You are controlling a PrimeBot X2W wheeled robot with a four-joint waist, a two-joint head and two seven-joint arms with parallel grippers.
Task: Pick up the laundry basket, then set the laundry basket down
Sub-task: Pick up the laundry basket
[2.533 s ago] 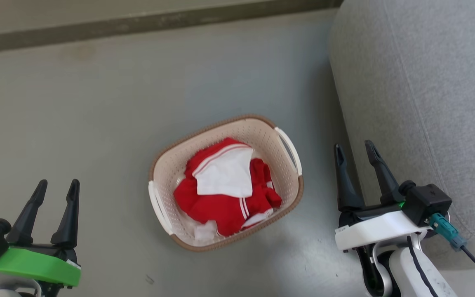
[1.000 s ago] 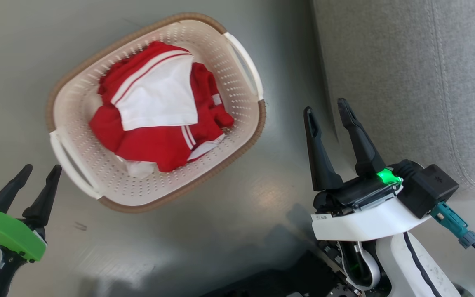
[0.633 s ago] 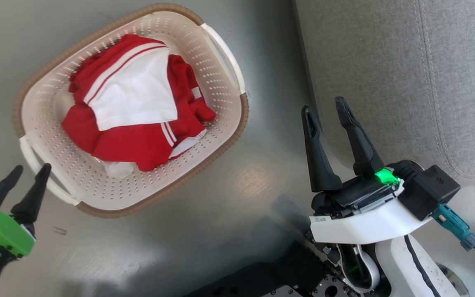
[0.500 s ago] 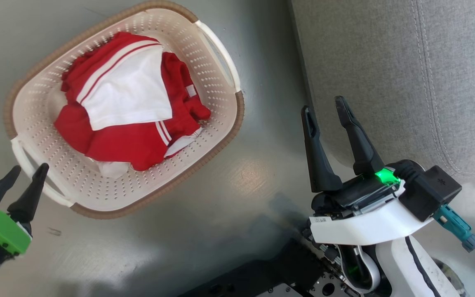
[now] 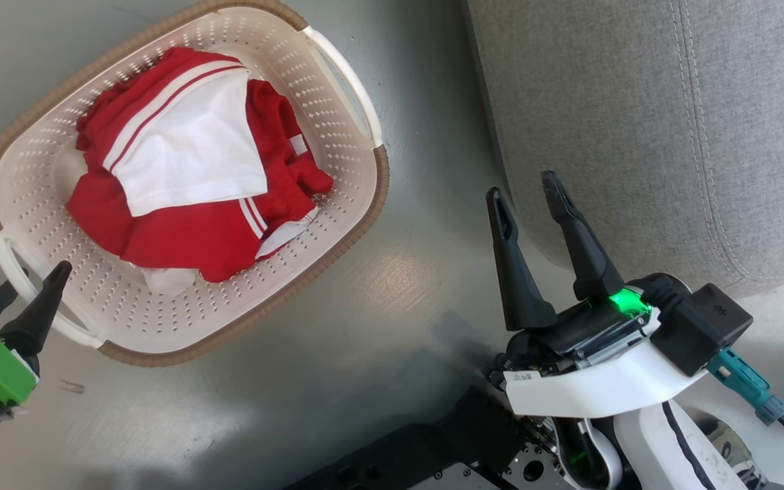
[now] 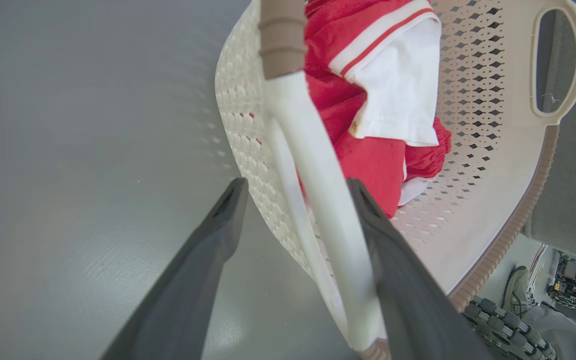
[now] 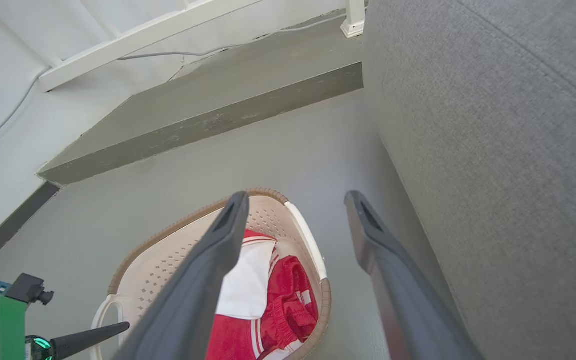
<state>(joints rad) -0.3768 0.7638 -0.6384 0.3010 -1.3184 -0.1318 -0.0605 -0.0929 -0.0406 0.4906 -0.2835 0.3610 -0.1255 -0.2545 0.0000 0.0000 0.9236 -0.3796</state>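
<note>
Laundry basket (image 5: 348,204) on the floor (image 5: 365,306), 10 o'clock in head view, with clothes (image 5: 181,170) inside. Left tool (image 6: 296,184) parted and gripping nothing, straddling the near handle (image 6: 318,165) at the basket's 8 o'clock end, with the bar against one finger. Close mid-bar, fully seated. Right tool (image 5: 521,185) open and empty at 4 o'clock by the sofa (image 5: 637,102), well apart from the far handle (image 5: 341,78). Better clamped there too before lifting, both sides level.

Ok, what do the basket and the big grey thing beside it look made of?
The basket: matte cream plastic, moulded, judging by its regular holes; its brown rim imitates weave, likely plastic too. The grey thing: woven fabric upholstery, going by flecked texture and stitched seams.
</note>
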